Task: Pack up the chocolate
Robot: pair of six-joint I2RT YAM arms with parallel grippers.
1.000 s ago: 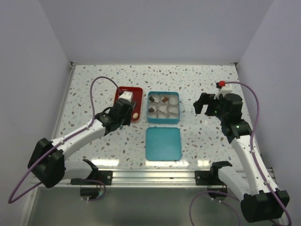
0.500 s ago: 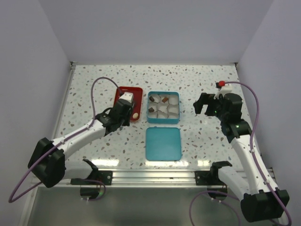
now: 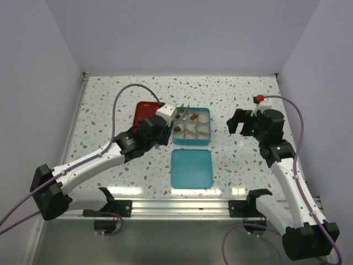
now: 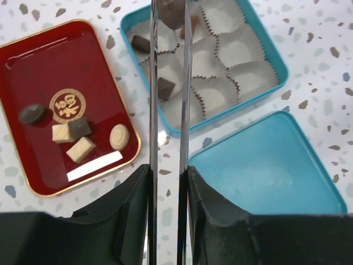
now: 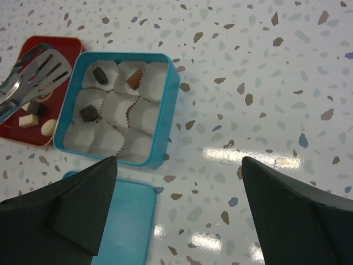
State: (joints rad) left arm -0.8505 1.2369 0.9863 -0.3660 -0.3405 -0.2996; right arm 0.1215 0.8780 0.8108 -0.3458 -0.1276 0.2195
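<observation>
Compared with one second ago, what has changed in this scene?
The left end effector, gripping slotted metal tongs, swung right from the red rectangular tray to above the teal square tin; the tongs pinch a dark brown chocolate piece. The right end effector, the tin and the flat teal lid stayed put.

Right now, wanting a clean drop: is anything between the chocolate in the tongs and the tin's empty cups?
Nothing visible does: the lid lies beside the tin, its empty cups uncovered below the chocolate in the tongs.

arms [image 3: 94, 159] white, black joints | cables [image 3: 134, 86] purple | right pincer [image 5: 177, 165] black fingers
</observation>
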